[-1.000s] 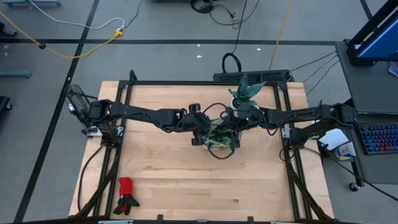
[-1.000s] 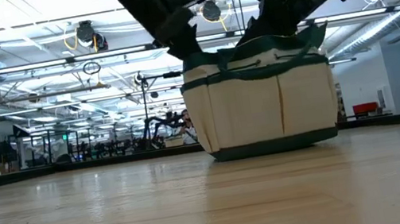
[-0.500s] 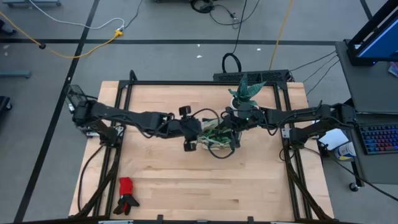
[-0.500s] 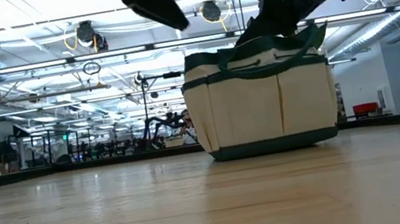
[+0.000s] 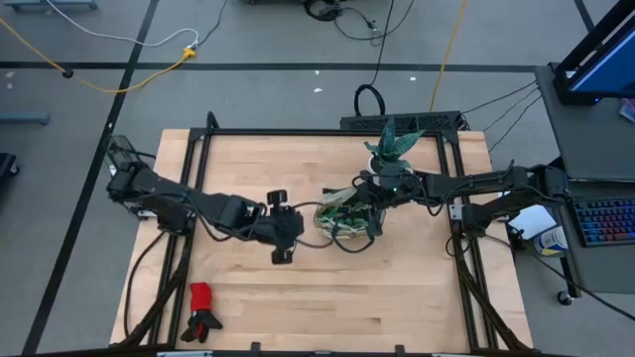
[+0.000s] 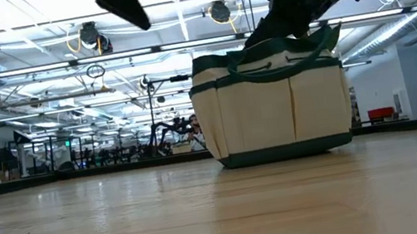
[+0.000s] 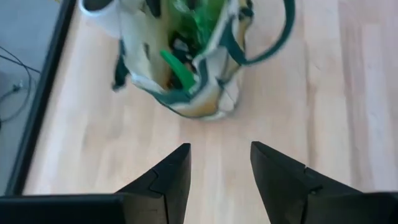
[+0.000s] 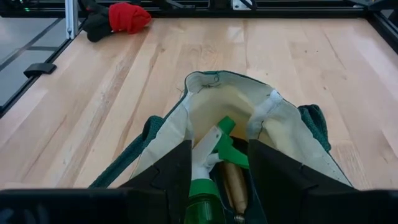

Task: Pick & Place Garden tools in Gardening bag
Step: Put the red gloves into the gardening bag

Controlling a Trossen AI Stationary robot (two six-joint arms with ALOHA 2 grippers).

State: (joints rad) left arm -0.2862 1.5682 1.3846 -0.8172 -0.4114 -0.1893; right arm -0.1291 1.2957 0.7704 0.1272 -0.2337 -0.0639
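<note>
The main risk from here is the gardening bag (image 5: 344,217) tipping or being dragged. The right gripper (image 8: 219,163) hangs over the bag's open mouth, with the green spray bottle (image 8: 205,186) standing between its fingers. Those fingers are spread apart, and I cannot tell whether they touch the bottle. If the arm lifts while a finger catches the soft rim or a dark loop handle (image 5: 355,241), the light tote could topple and spill its load.

A 2nd risk concerns the red-and-black gloves (image 5: 201,309), which lie on the table (image 5: 397,297) near its front left corner, well apart from the bag. Limp fabric can bunch or slip from a pinch, so a shallow grasp might raise only 1 glove.

The left gripper (image 7: 219,163) hovers above bare table just beside the bag, fingers apart and holding nothing.

The bag sits near the table's middle, beside the spiky plant (image 5: 394,141). It is beige with dark green trim and pockets, upright in the low view, its mouth sagging open with a wooden handle (image 8: 233,180) and green pieces showing inside.
</note>
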